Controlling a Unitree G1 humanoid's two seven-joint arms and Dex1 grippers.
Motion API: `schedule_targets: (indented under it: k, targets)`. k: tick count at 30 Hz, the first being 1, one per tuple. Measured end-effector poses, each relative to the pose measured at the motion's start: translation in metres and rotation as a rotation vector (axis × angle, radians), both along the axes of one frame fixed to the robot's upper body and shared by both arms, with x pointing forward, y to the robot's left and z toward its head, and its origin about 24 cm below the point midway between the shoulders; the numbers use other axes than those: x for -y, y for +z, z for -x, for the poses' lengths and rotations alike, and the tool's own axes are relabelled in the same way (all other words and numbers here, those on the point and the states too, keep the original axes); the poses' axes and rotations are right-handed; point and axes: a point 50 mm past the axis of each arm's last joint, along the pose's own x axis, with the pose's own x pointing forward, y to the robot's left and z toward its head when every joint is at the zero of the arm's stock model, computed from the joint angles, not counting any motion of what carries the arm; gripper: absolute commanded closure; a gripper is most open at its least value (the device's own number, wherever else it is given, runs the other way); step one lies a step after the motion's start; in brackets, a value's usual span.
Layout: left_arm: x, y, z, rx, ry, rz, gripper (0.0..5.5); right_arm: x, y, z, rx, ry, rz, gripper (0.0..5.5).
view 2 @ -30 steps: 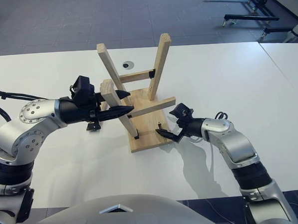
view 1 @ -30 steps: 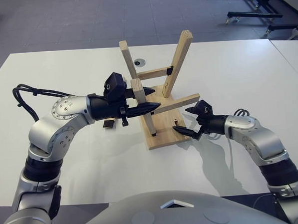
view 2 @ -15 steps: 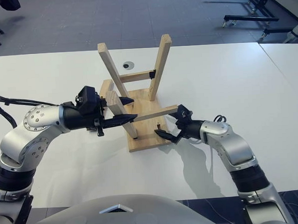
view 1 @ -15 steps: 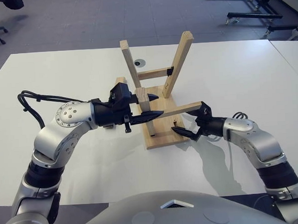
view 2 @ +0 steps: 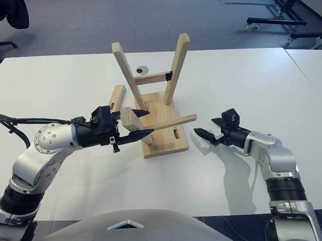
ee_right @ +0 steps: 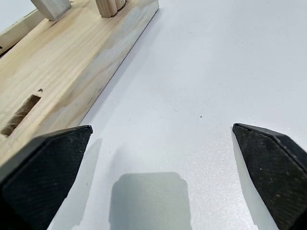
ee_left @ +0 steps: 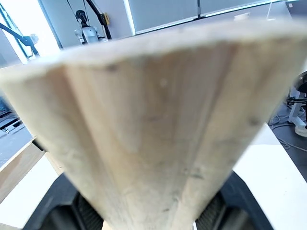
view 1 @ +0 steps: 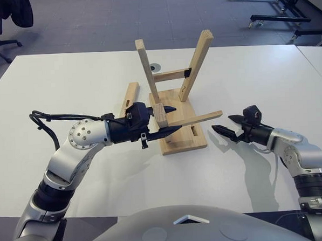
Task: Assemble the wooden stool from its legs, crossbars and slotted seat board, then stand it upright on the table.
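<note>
The slotted seat board [view 1: 185,142] lies flat on the white table. Two legs [view 1: 197,62] stand in its far end, tilted apart and joined by a crossbar [view 1: 170,75]. My left gripper [view 1: 170,118] is shut on a third leg [view 1: 160,114] over the board's near left part; a second crossbar [view 1: 197,119] sticks out of that leg to the right. Up close, the held leg [ee_left: 158,124] sits between my black fingers [ee_left: 60,213]. My right gripper [view 1: 223,123] stands open just above the table, right of the board and apart from it, an open slot [ee_right: 21,112] in the seat board [ee_right: 72,57] ahead of it.
A loose leg [view 1: 129,97] lies on the table left of the board, behind my left arm. A round cable hole [view 1: 156,68] is in the table behind the stool. Bare table [view 1: 256,77] spreads to the right and in front.
My right gripper has drawn back from the board's near edge to the right. The left gripper has carried the leg and its crossbar lower over the board, which has shifted slightly away.
</note>
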Motion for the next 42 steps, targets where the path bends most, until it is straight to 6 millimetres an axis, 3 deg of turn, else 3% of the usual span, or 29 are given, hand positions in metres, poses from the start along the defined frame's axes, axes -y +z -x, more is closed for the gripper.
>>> schedule_targets:
  k: [5,7,9,10,20,23,26,29,33,37,42]
  targets:
    - [0.002,0.000,-0.008,0.000,0.008,-0.038,3.45,-0.005,-0.001,0.002,0.017,-0.013,0.016,0.10]
    - [0.003,0.000,-0.010,0.000,0.020,-0.047,2.94,-0.007,-0.002,0.001,0.020,-0.017,0.017,0.10]
    - [-0.016,-0.043,-0.015,-0.175,0.128,-0.253,2.69,-0.010,-0.002,0.001,0.031,-0.014,0.013,0.10]
    - [-0.021,-0.052,-0.013,-0.216,0.142,-0.281,2.57,-0.010,-0.001,0.001,0.033,-0.013,0.016,0.10]
    - [-0.021,-0.047,-0.012,-0.178,0.116,-0.282,1.10,-0.014,-0.003,0.001,0.035,-0.019,0.029,0.10]
    - [-0.039,-0.046,-0.014,-0.152,0.174,-0.323,0.63,-0.015,-0.004,0.002,0.042,-0.028,0.028,0.10]
    - [-0.066,-0.043,-0.024,-0.162,0.356,-0.386,0.23,-0.014,-0.006,0.010,0.059,-0.077,0.018,0.10]
    - [-0.078,-0.045,-0.039,-0.190,0.584,-0.458,0.23,-0.017,-0.009,0.016,0.080,-0.137,-0.001,0.10]
    - [-0.062,-0.054,-0.060,-0.281,0.855,-0.484,0.23,-0.025,-0.012,0.018,0.103,-0.198,-0.038,0.10]
    - [-0.048,-0.082,-0.058,-0.531,0.993,-0.542,0.23,-0.032,-0.015,0.018,0.127,-0.228,-0.059,0.10]
    - [-0.050,-0.086,-0.056,-0.732,1.157,-0.471,0.83,-0.036,-0.017,0.018,0.144,-0.245,-0.061,0.10]
